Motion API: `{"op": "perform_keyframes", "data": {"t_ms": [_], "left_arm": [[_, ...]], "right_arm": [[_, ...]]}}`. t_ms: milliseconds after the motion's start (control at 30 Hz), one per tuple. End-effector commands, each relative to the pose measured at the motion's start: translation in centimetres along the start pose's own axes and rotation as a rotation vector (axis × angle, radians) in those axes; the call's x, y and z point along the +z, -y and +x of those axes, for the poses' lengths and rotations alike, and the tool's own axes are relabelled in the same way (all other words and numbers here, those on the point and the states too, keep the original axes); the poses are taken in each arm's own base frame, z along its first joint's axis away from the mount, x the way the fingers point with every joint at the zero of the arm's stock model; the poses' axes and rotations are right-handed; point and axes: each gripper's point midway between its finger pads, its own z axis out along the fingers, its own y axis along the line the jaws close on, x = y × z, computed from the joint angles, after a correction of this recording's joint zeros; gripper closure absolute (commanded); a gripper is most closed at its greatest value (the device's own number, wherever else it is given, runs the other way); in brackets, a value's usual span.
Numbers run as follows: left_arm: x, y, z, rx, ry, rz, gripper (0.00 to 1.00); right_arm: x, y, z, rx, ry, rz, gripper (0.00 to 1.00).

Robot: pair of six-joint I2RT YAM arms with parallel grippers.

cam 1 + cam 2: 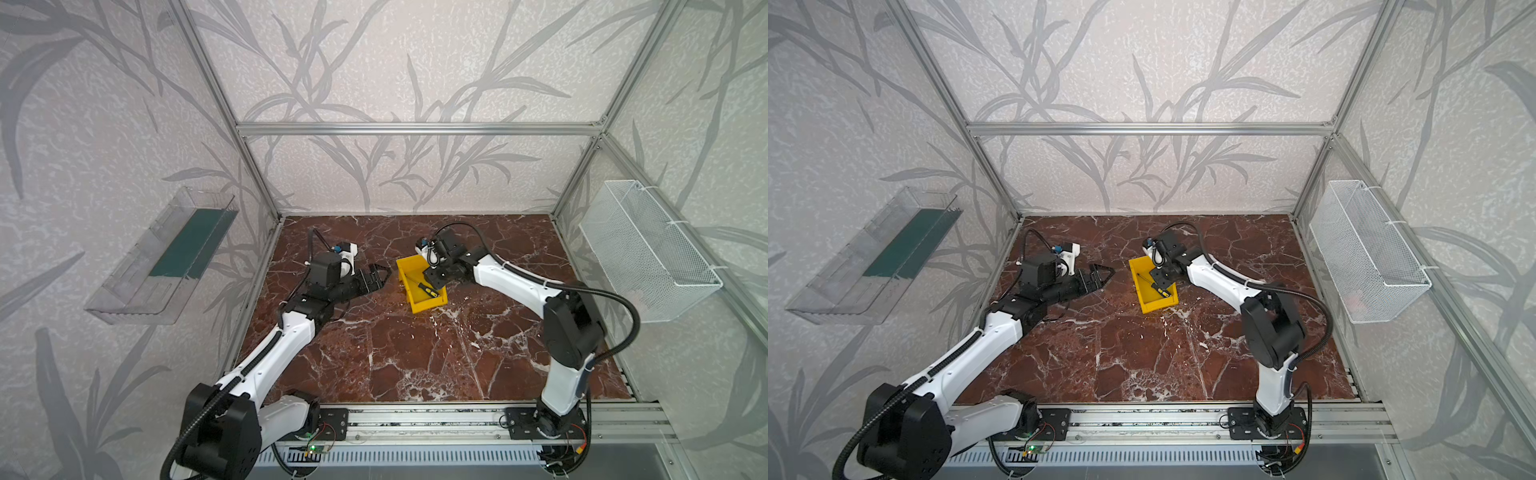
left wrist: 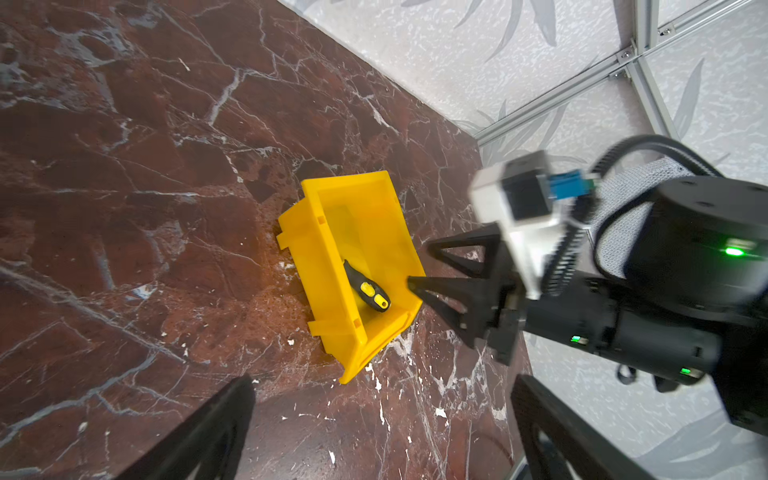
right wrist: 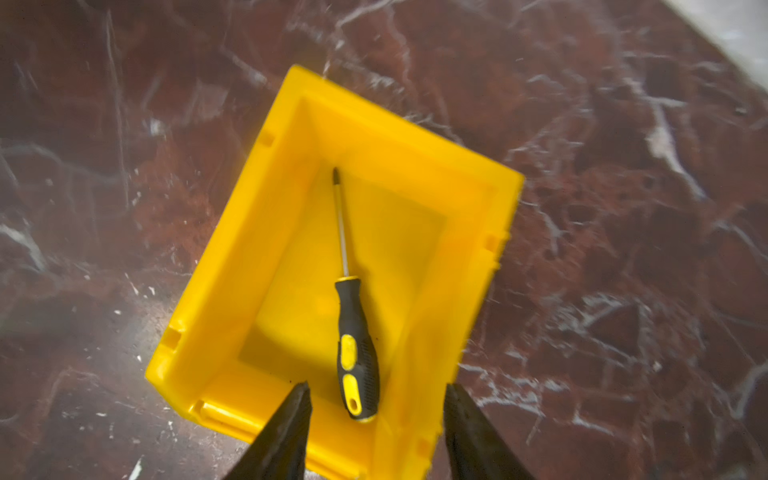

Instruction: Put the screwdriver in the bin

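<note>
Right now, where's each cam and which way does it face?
Top views: high at the front, looking down over the tabletop; both show left arm, right arm, left gripper, right gripper, screwdriver in bin.
Left wrist: on left arm, facing across the tabletop at the bin; shows own open left gripper, plus right gripper.
Right wrist: above the bin, looking down into it; shows own open right gripper.
Shared: all views see bin and screwdriver.

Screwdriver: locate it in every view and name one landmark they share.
Top view: screwdriver lies in the bin, right of centre.
Top view: same spot in the bin, near centre.
Left wrist: only its handle shows, inside the bin.
Right wrist: whole length, on the bin floor.
Shared landmark: the yellow bin.
</note>
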Motion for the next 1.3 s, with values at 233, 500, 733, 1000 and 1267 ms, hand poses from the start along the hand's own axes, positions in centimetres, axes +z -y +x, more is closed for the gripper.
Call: {"op": "perform_keyframes", "data": {"t_ms": [233, 500, 733, 1000, 1267], "left_arm": [[-4.6, -7.7, -3.3, 0.071, 0.199, -0.445, 0.01], [-11.0, -11.9, -5.3, 0.159, 0.456, -0.775, 0.01], [-16.0, -13.5, -5.6, 0.246, 0.755, -0.899, 0.01], [-15.3, -16.3, -6.3, 0.364, 0.758, -1.088, 0.01], [-11.2, -20.2, -7.4, 0.355, 0.707, -1.216, 0.01]], "right_arm": [[-12.5, 14.5, 4.1, 0.602, 0.452, 0.24, 0.16], [-17.6, 20.7, 16.0, 0.858, 0.634, 0.817, 0.01], [-16.3, 20.7, 20.4, 0.876, 0.613, 0.917, 0.01], [-13.5, 21.3, 19.9, 0.795, 0.452, 0.92, 0.01], [-12.0, 21.6, 19.6, 0.711, 0.374, 1.003, 0.01]]}}
